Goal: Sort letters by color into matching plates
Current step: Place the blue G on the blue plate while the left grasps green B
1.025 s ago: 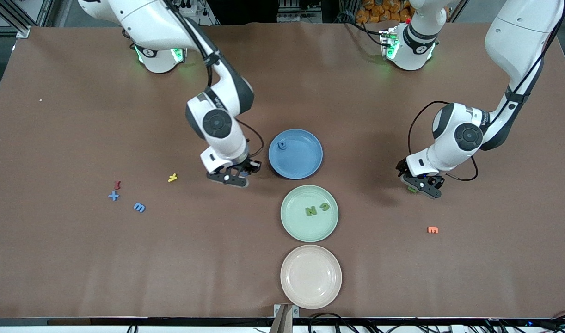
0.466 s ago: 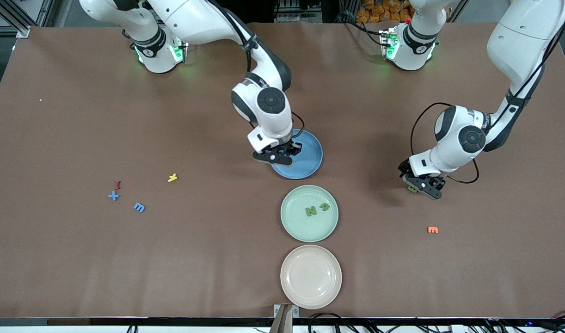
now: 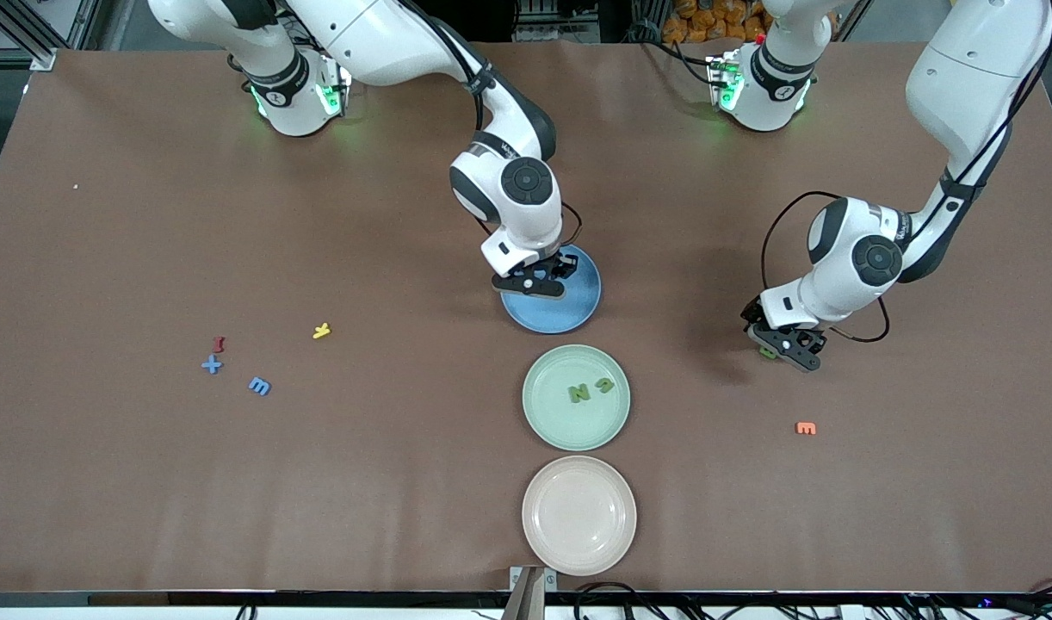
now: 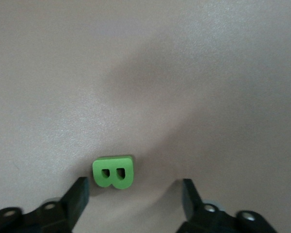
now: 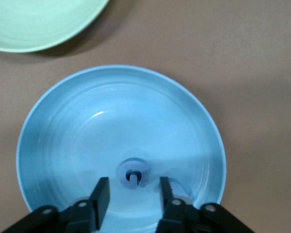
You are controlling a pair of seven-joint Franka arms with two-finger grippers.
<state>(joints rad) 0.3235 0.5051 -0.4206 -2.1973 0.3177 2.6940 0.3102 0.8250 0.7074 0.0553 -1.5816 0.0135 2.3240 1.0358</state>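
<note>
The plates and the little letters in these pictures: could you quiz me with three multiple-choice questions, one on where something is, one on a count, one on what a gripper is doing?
1. Where does the green B lie?
A. in the green plate
B. on the bare table between the left gripper's fingers
C. in the beige plate

2. How many letters lie in the green plate?
A. none
B. two
C. five

3. How is the left gripper?
A. open
B. shut on a red letter
C. shut on a plate's rim

Answers:
1 B, the left wrist view shows it on the table between the two fingertips.
2 B, an N and one more green letter lie there.
3 A, its fingers stand apart on either side of the B.
</note>
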